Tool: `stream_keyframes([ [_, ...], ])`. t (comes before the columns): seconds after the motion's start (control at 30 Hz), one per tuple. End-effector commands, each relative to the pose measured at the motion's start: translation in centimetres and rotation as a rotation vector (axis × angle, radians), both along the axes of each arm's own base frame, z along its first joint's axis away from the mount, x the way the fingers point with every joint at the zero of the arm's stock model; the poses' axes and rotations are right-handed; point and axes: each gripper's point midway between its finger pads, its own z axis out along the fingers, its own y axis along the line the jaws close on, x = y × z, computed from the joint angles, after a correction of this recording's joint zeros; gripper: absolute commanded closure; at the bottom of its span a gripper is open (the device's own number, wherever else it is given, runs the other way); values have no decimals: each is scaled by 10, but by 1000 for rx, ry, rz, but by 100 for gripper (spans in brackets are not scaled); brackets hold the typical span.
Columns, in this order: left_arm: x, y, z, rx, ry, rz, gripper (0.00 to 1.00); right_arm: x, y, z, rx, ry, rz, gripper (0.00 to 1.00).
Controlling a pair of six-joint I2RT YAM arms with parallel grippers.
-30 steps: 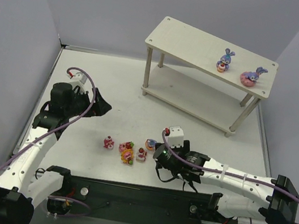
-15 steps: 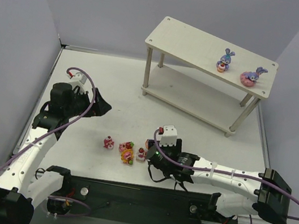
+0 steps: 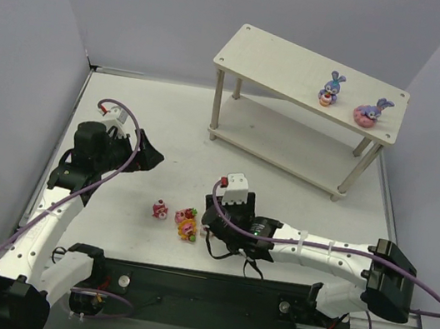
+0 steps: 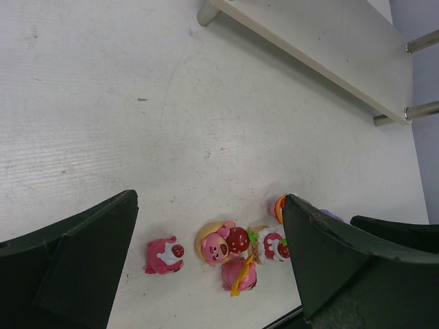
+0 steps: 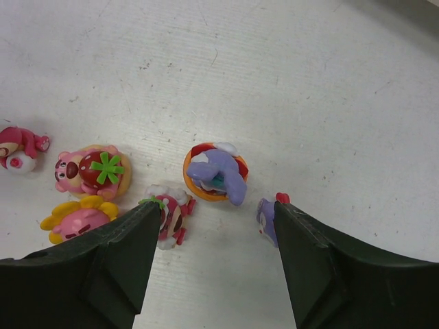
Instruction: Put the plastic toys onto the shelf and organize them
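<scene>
The left gripper (image 4: 210,199) hangs well to the left of the shelf (image 3: 280,60) and nearer the arm bases than the shelf's front legs, its two dark fingers spread wide with nothing between them. The loose toys lie on the table (image 3: 186,117) in a small cluster in front of the shelf, off its left end. Farthest from the shelf is a pink bear (image 5: 17,147), lying a little apart from the others. Next toward the shelf come a strawberry bear (image 5: 92,170) on a round orange base and, just on its near side, a yellow-petalled flower (image 5: 75,223) with a pink face. A red-and-white cake (image 5: 170,212) lies beside them, partly hidden by one finger of the right gripper (image 5: 214,209). That gripper hovers over the shelf-side end of the cluster, released, its fingers wide apart and gripping nothing; a purple bunny in an orange cup (image 5: 214,171) lies just beyond the gap between them, touching neither. A small purple-and-red piece (image 5: 267,218) lies on the table below the other finger, too hidden to identify. On the right half of the shelf's top board a purple bunny (image 3: 331,88) stands upright, and a bunny on a pink base (image 3: 371,112) sits near the board's right end, the two close together but apart.
</scene>
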Motion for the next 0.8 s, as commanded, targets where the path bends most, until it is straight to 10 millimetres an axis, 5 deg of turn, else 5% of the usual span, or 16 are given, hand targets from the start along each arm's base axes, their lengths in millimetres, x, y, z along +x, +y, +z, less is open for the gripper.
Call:
stream_keyframes([
  [0.0, 4, 3, 17, 8, -58, 3, 4, 7, 7, 13, 40, -46, -39, 33],
  [0.77, 4, 3, 17, 9, -60, 9, 4, 34, 13, -18, 76, -8, -193, 50],
])
